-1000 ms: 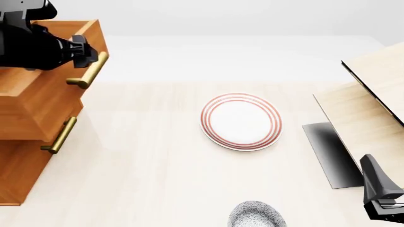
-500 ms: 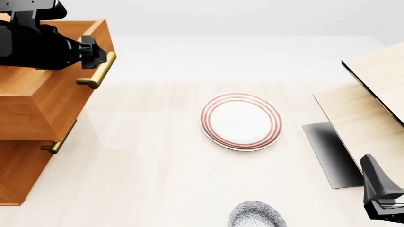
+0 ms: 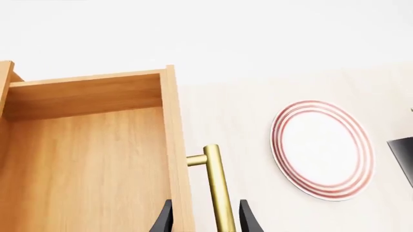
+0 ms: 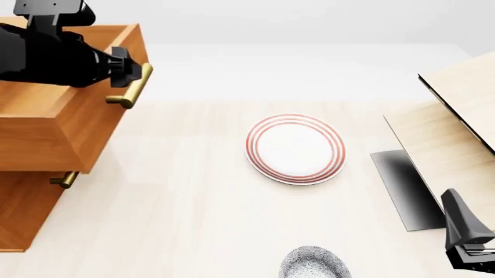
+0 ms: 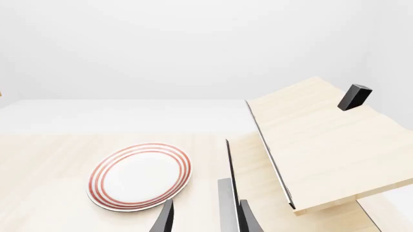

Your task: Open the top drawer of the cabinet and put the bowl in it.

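The cabinet (image 4: 23, 214) stands at the left. Its top drawer (image 4: 54, 127) is pulled well out, and its inside (image 3: 84, 164) shows bare in the left wrist view. My left gripper (image 4: 127, 69) is shut on the drawer's brass handle (image 4: 133, 87); the bar (image 3: 219, 193) runs between my fingers. The speckled bowl (image 4: 313, 263) sits at the near table edge, partly cut off by the frame. My right gripper (image 4: 468, 255) rests low at the near right, to the right of the bowl, open and empty; it also shows in the right wrist view (image 5: 206, 220).
A red-ringed white plate (image 4: 295, 149) lies mid-table; it also shows in both wrist views (image 3: 322, 150) (image 5: 139, 176). A pale wood structure (image 4: 456, 127) with a dark panel (image 4: 402, 188) fills the right side. A lower drawer's handle (image 4: 66, 179) peeks out under the top drawer.
My left gripper has moved right with the handle, pulling the top drawer further out over the lower drawers. The right arm, bowl and plate have not moved.
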Controlling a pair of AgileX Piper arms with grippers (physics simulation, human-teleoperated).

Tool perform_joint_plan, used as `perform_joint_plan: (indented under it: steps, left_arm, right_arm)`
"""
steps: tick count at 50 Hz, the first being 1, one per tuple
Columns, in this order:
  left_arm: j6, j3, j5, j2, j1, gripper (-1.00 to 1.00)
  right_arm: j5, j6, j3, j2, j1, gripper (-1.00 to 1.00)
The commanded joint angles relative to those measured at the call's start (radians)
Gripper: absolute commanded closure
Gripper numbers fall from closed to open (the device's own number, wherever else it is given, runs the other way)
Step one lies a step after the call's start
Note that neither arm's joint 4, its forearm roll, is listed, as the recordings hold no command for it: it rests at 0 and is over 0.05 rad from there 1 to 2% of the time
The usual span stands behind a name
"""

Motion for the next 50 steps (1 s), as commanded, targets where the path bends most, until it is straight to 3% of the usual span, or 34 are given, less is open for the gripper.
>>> perform_joint_plan:
  steps: [1, 50]
  left_arm:
    - [0.01, 0.009, -0.006, 0.009, -0.031, -1.0]
    - [0.051, -0.045, 0.01, 0.051, -0.113, -1.0]
  right_arm:
    - [0.0, 0.0, 0.001, -0.001, 0.0, -1.0]
    - [0.0, 0.0, 0.001, -0.001, 0.0, -1.0]
